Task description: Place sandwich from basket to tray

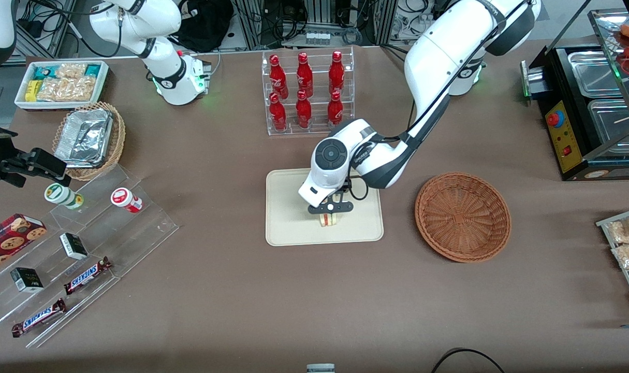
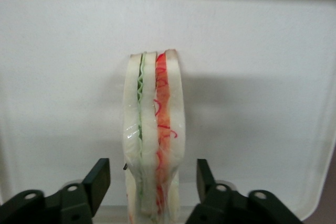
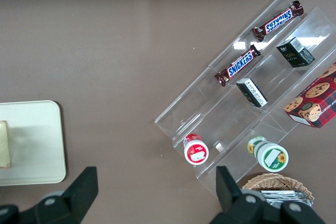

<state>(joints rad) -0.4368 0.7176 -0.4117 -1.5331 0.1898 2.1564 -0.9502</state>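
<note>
Cream tray (image 1: 288,228) now bears the sandwich (image 2: 153,129), standing on edge; gripper (image 2: 152,184) spread w/ fingers (image 2: 97,179) either side, not touching. Looks light, soft, squashable; best pinched gently across bread faces.

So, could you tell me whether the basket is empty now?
Empty: the basket shows only bare weave. The sandwich stands on the tray, between the open end effector fingers.
</note>
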